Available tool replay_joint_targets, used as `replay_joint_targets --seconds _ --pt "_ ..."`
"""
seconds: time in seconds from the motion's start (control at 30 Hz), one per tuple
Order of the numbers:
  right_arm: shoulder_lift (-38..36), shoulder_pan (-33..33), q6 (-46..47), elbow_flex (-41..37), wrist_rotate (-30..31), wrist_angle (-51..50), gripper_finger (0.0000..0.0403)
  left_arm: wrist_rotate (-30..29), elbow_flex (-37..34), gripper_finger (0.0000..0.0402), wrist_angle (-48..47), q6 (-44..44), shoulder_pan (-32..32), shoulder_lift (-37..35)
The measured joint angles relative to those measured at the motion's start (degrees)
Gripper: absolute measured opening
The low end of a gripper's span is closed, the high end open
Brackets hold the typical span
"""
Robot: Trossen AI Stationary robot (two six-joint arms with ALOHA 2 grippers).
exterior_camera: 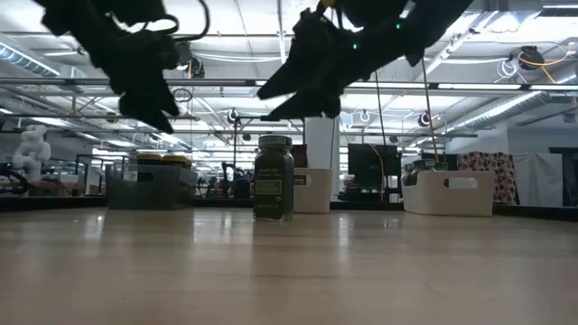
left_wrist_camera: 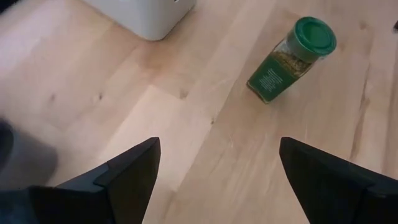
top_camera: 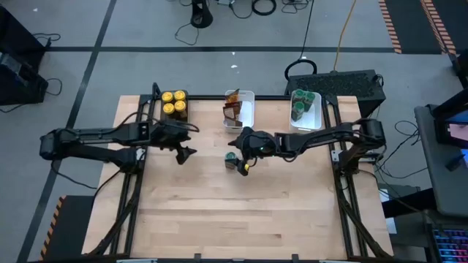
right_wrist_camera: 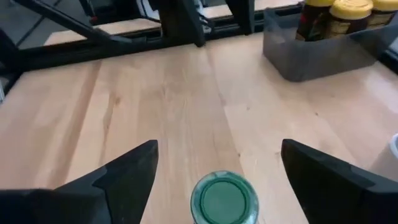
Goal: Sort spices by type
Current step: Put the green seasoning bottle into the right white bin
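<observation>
One green-lidded spice jar (top_camera: pixel 231 159) stands upright on its base on the bare wood (exterior_camera: pixel 273 178). My right gripper (right_wrist_camera: pixel 219 149) hovers open above it, a finger on either side of the lid (right_wrist_camera: pixel 225 199) and clear of it. My left gripper (top_camera: pixel 186 153) hangs open to the jar's left, above the table, and its wrist view shows the jar (left_wrist_camera: pixel 292 59) farther off. Yellow-lidded jars (top_camera: pixel 174 104) sit in the dark tray. Brown-orange packets (top_camera: pixel 234 109) stand in the middle white tray. Green-lidded jars (top_camera: pixel 303 107) stand in the right white tray.
The three trays line the table's far edge: the dark one (top_camera: pixel 175 93) at the left, white ones at the middle (top_camera: pixel 248 117) and right (top_camera: pixel 311 124). The near half of the wooden table (top_camera: pixel 241 219) is bare wood. Metal frame rails run along both sides.
</observation>
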Motion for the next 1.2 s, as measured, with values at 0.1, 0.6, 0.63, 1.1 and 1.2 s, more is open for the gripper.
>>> replay_joint_targets --seconds 0.1,0.6,0.63,1.1,1.2 --pt "1.8 -0.1 -0.3 0.0 0.0 0.6 0.0324 -0.2 -2.3 0.0334 0.3 -2.9 -0.2 -3.2" --pt "7.3 -0.1 0.8 0.1 0.3 3.0 0.0325 -2.5 -3.9 0.0334 0.5 -5.1 -1.3 -6.6" --pt "7.4 -0.1 0.8 0.1 0.4 2.6 0.0325 -2.5 -3.9 0.0334 0.5 -5.0 -1.3 -6.6" --pt "7.5 -0.1 1.0 0.0 2.9 0.5 0.0325 -2.8 -3.9 0.0334 0.6 -4.9 -1.3 -6.6" --pt "7.5 -0.1 1.0 0.0 2.9 0.4 0.0325 -2.8 -3.9 0.0334 0.6 -4.9 -1.3 -6.6"
